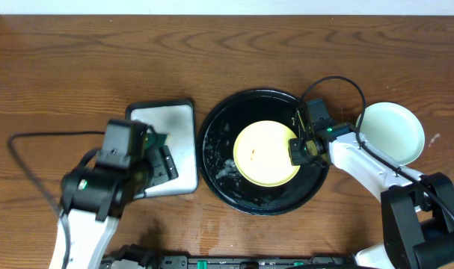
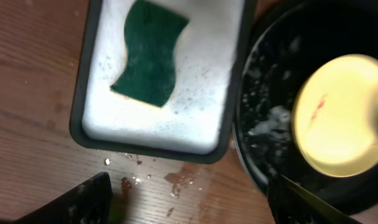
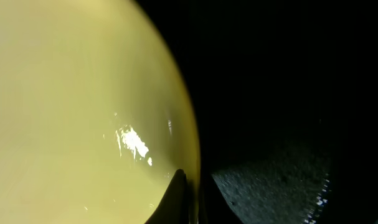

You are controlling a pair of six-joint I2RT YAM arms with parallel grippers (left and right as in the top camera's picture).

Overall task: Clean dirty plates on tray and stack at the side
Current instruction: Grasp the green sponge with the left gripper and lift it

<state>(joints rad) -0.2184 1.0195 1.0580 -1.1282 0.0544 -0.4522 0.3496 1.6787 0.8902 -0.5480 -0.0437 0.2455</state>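
Note:
The pale yellow plate [image 1: 260,153] lies in the round black tray [image 1: 219,161] and carries a small red smear. My right gripper [image 1: 300,149] is shut on the plate's right rim; the right wrist view shows the yellow rim [image 3: 114,112] pinched between the fingers [image 3: 192,199]. A pale mint green plate [image 1: 391,133] sits on the wood tabletop to the right of the tray; I cannot tell whether another lies under it. My left gripper [image 1: 158,158] is open and empty; its fingers [image 2: 189,190] hover over the white tray.
A white rectangular tray with a black rim [image 1: 174,119] stands left of the black tray and holds a green sponge [image 2: 150,53]. Foam and water drops lie in the black tray [image 2: 269,121] and on the table [image 2: 176,180]. Cables run along both arms.

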